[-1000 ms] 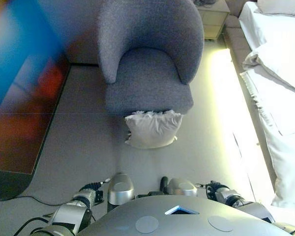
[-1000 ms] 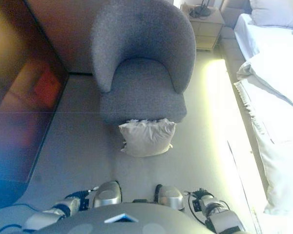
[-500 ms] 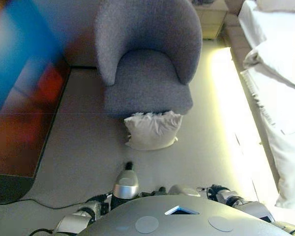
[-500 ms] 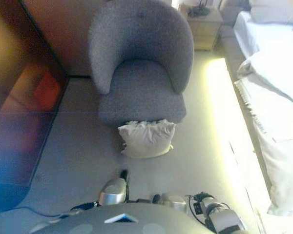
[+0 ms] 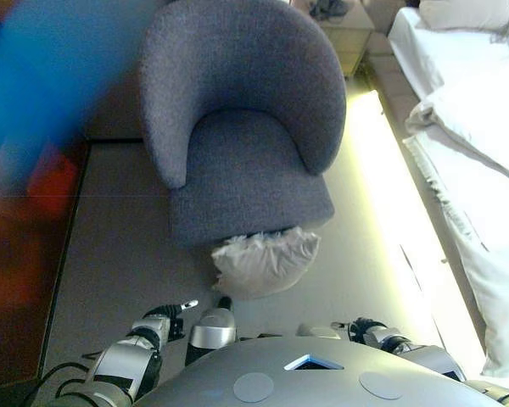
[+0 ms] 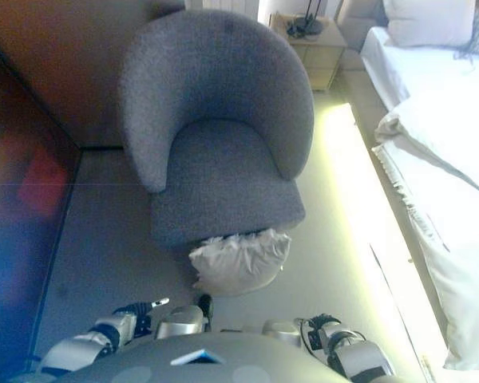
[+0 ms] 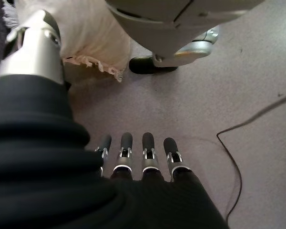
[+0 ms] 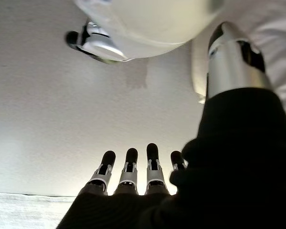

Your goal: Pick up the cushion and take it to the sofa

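A pale cream cushion (image 5: 261, 263) with a frilled edge lies on the grey floor, leaning against the front of a grey tub armchair (image 5: 246, 161). It sits just ahead of me, and its frilled edge also shows in the left wrist view (image 7: 88, 40). My left hand (image 7: 148, 157) hangs low beside me over the carpet, fingers straight and empty, short of the cushion. My right hand (image 8: 128, 171) hangs on the other side over bare floor, fingers straight and empty.
A bed with white bedding (image 5: 479, 161) runs along the right side, with a lit strip of floor beside it. A small nightstand (image 5: 343, 34) stands behind the armchair. A dark glossy panel (image 5: 17, 220) lines the left side.
The whole view has shifted: the armchair and cushion now sit closer and larger, so the camera has come forward. The cushion itself lies where it was against the chair.
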### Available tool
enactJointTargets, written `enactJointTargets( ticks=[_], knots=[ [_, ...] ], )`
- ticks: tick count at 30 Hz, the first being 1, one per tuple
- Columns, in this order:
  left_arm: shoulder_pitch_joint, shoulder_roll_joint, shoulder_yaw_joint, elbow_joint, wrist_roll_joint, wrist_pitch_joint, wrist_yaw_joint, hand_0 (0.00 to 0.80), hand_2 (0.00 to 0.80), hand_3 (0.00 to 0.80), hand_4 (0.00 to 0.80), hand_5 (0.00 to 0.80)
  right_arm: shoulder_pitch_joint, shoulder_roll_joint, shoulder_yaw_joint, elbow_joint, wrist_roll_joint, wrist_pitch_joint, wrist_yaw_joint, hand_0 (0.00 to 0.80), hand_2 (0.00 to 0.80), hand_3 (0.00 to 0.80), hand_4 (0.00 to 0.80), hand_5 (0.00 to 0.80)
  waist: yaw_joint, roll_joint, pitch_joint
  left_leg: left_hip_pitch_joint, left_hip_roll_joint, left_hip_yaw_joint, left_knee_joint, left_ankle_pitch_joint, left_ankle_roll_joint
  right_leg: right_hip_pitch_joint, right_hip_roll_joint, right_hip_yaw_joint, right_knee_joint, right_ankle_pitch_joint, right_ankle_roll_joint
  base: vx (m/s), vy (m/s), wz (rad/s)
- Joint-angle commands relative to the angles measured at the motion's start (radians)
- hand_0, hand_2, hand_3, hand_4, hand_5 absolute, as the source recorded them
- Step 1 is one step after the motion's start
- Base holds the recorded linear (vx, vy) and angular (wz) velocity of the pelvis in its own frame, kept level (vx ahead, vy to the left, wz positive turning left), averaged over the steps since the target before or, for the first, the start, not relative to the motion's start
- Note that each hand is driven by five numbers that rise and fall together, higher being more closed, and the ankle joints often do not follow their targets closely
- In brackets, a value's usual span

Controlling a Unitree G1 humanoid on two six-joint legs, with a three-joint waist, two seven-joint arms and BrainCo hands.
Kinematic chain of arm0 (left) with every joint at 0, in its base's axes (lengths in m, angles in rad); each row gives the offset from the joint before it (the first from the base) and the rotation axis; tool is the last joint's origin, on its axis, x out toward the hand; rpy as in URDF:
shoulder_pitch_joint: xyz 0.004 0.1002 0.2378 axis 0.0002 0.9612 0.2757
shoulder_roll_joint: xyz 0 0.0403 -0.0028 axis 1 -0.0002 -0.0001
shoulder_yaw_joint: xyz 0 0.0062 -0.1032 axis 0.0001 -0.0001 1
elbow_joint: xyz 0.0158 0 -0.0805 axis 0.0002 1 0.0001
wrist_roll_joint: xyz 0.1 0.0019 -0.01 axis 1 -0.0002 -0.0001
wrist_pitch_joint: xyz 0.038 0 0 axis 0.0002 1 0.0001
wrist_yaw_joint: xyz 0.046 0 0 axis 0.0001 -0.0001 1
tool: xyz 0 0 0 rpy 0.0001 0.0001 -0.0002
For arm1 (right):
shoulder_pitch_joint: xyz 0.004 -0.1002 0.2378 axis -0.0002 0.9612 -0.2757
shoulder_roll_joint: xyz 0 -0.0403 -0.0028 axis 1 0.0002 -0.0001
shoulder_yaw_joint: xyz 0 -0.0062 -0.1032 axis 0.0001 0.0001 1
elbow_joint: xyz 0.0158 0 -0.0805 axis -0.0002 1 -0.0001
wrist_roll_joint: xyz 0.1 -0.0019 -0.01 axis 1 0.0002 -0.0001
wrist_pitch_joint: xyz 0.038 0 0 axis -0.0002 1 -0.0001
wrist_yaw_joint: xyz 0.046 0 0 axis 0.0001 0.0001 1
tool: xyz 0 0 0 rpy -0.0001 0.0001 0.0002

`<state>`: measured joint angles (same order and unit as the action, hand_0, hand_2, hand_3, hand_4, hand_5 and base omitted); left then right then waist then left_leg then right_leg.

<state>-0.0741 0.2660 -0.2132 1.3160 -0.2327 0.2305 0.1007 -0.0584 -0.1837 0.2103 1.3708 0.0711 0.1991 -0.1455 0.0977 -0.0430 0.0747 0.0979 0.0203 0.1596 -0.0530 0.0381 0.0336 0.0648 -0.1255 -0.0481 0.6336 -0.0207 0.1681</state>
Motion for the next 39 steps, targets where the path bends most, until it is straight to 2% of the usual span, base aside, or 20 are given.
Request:
enactJointTargets(
  ticks=[1, 3, 6, 9, 11, 13, 14, 17, 20, 23, 26, 27, 29, 30, 33, 39],
  knots=[
    [0.024, -0.002, 0.027, 0.026, -0.041, 0.027, -0.003, 0.0, 0.0, 0.0, 0.0, 0.0, 0.015, -0.058, -0.008, -0.04, 0.002, -0.017, -0.032, 0.0, 0.0, 0.0, 0.0, 0.0, -0.021, 0.037, -0.012, -0.122, -0.025, -0.048, 0.09, -0.047, 0.047, -0.035, -0.026, -0.054, -0.029, 0.069, -0.036, 0.182, -0.035, -0.25],
    [0.011, 0.003, 0.024, 0.02, -0.059, 0.037, 0.005, 0.0, 0.0, 0.0, 0.0, 0.0, 0.008, -0.059, -0.001, -0.048, -0.011, -0.02, -0.03, 0.0, 0.0, 0.0, 0.0, 0.0, -0.042, 0.041, 0.003, -0.08, -0.021, -0.053, 0.079, -0.062, 0.032, -0.092, -0.043, -0.106, -0.137, 0.042, -0.047, 0.187, -0.091, -0.15],
    [-0.012, 0.006, 0.027, 0.019, -0.06, 0.043, 0.008, 0.0, 0.0, 0.0, 0.0, 0.0, 0.002, -0.058, 0.015, -0.062, -0.004, -0.01, -0.045, 0.0, 0.0, 0.0, 0.0, 0.0, -0.054, 0.029, 0.028, -0.044, -0.006, -0.057, 0.067, -0.08, 0.007, -0.117, -0.118, -0.144, -0.296, 0.081, -0.045, 0.146, -0.187, -0.01],
    [-0.016, 0.001, 0.028, 0.028, -0.061, 0.032, 0.019, 0.0, 0.0, 0.0, 0.0, 0.0, -0.008, -0.061, 0.018, -0.069, 0.014, 0.002, -0.046, 0.0, 0.0, 0.0, 0.0, 0.0, -0.061, 0.009, 0.046, -0.035, 0.014, -0.059, 0.078, -0.097, -0.028, -0.112, -0.184, -0.129, -0.463, 0.151, -0.022, 0.107, -0.249, 0.08],
    [-0.009, 0.003, 0.037, 0.033, -0.061, 0.02, 0.027, 0.0, 0.0, 0.0, 0.0, 0.0, -0.006, -0.061, 0.012, -0.07, -0.002, 0.005, -0.038, 0.0, 0.0, 0.0, 0.0, 0.0, -0.068, 0.002, 0.052, -0.024, 0.033, -0.064, 0.08, -0.109, -0.048, -0.116, -0.212, -0.107, -0.511, 0.189, -0.004, 0.115, -0.256, 0.08],
    [0.0, 0.007, 0.046, 0.036, -0.066, 0.005, 0.037, 0.0, 0.0, 0.0, 0.0, 0.0, -0.003, -0.061, 0.009, -0.066, -0.017, 0.004, -0.029, 0.0, 0.0, 0.0, 0.0, 0.0, -0.072, 0.0, 0.053, -0.017, 0.056, -0.074, 0.09, -0.12, -0.06, -0.112, -0.212, -0.081, -0.529, 0.182, 0.005, 0.108, -0.228, 0.21],
    [0.002, 0.008, 0.049, 0.037, -0.065, 0.0, 0.043, 0.0, 0.0, 0.0, 0.0, 0.0, 0.003, -0.06, 0.009, -0.06, -0.031, 0.0, -0.024, 0.0, 0.0, 0.0, 0.0, 0.0, -0.073, 0.001, 0.054, -0.023, 0.07, -0.088, 0.105, -0.125, -0.064, -0.105, -0.194, -0.069, -0.531, 0.135, 0.007, 0.103, -0.216, 0.38],
    [0.011, 0.004, 0.063, 0.037, -0.06, -0.016, 0.071, 0.0, 0.0, 0.0, 0.0, 0.0, 0.011, -0.064, 0.013, -0.059, -0.074, -0.002, -0.001, 0.0, 0.0, 0.0, 0.0, 0.0, -0.062, -0.003, 0.05, -0.034, 0.101, -0.11, 0.123, -0.109, -0.086, -0.051, -0.168, -0.081, -0.566, 0.08, 0.012, 0.1, -0.218, 0.28],
    [0.017, -0.007, 0.058, 0.039, 0.0, -0.006, 0.093, 0.0, 0.0, 0.0, 0.0, 0.0, 0.004, -0.074, 0.03, -0.053, -0.058, -0.027, 0.01, 0.0, 0.0, 0.0, 0.0, 0.0, -0.044, 0.002, 0.047, -0.037, 0.135, -0.117, 0.104, -0.076, -0.113, -0.015, -0.145, -0.114, -0.588, 0.051, 0.001, 0.046, -0.125, 0.32],
    [0.004, -0.021, 0.039, 0.037, -0.044, -0.008, 0.174, 0.0, 0.0, 0.0, 0.0, 0.0, -0.036, -0.089, 0.057, -0.062, -0.023, -0.035, -0.003, 0.0, 0.0, 0.0, 0.0, 0.0, -0.026, 0.023, 0.061, -0.069, 0.164, -0.129, 0.076, -0.032, -0.14, -0.004, -0.123, -0.148, -0.609, 0.035, -0.018, -0.093, -0.042, 0.27],
    [-0.023, -0.026, 0.031, 0.027, -0.037, -0.025, 0.179, 0.0, 0.0, 0.0, 0.0, 0.0, -0.051, -0.1, 0.077, -0.076, -0.004, -0.065, -0.035, 0.0, 0.0, 0.0, 0.0, 0.0, -0.023, 0.042, 0.074, -0.106, 0.187, -0.11, 0.054, 0.008, -0.159, -0.013, -0.113, -0.185, -0.616, 0.027, -0.03, -0.147, 0.068, 0.2],
    [-0.035, -0.031, 0.021, 0.019, -0.024, -0.038, 0.179, 0.0, 0.0, 0.0, 0.0, 0.0, -0.054, -0.106, 0.077, -0.085, 0.016, -0.085, -0.061, 0.0, 0.0, 0.0, 0.0, 0.0, -0.025, 0.047, 0.08, -0.125, 0.196, -0.083, 0.056, 0.021, -0.166, -0.018, -0.117, -0.206, -0.619, 0.028, -0.031, -0.165, 0.105, 0.14],
    [-0.053, -0.035, 0.006, 0.008, -0.018, -0.056, 0.192, 0.0, 0.0, 0.0, 0.0, 0.0, -0.067, -0.114, 0.076, -0.098, 0.034, -0.118, -0.097, 0.0, 0.0, 0.0, 0.0, 0.0, -0.027, 0.054, 0.092, -0.153, 0.196, -0.062, 0.062, 0.028, -0.171, -0.034, -0.126, -0.232, -0.618, 0.031, -0.032, -0.175, 0.122, 0.34],
    [-0.062, -0.035, -0.002, 0.005, -0.014, -0.075, 0.201, 0.0, 0.0, 0.0, 0.0, 0.0, -0.083, -0.118, 0.077, -0.106, 0.048, -0.137, -0.117, 0.0, 0.0, 0.0, 0.0, 0.0, -0.024, 0.058, 0.101, -0.171, 0.192, -0.066, 0.065, 0.03, -0.173, -0.047, -0.132, -0.236, -0.611, 0.032, -0.03, -0.133, 0.155, 0.62],
    [-0.069, -0.03, -0.012, -0.002, -0.015, -0.131, 0.228, 0.0, 0.0, 0.0, 0.0, 0.0, -0.109, -0.12, 0.079, -0.121, 0.054, -0.178, -0.163, 0.0, 0.0, 0.0, 0.0, 0.0, -0.018, 0.057, 0.118, -0.2, 0.178, -0.076, 0.092, 0.022, -0.171, -0.065, -0.147, -0.227, -0.593, 0.031, -0.023, -0.014, 0.121, 0.41],
    [-0.129, 0.014, -0.034, -0.07, -0.038, -0.29, 0.251, 0.0, 0.0, 0.0, 0.0, 0.0, -0.173, -0.121, 0.106, -0.173, 0.036, -0.214, -0.221, 0.0, 0.0, 0.0, 0.0, 0.0, -0.008, 0.036, 0.176, -0.255, 0.163, -0.065, 0.14, -0.002, -0.157, -0.106, -0.185, -0.194, -0.586, 0.053, 0.019, -0.022, 0.025, 0.11]
  ],
)
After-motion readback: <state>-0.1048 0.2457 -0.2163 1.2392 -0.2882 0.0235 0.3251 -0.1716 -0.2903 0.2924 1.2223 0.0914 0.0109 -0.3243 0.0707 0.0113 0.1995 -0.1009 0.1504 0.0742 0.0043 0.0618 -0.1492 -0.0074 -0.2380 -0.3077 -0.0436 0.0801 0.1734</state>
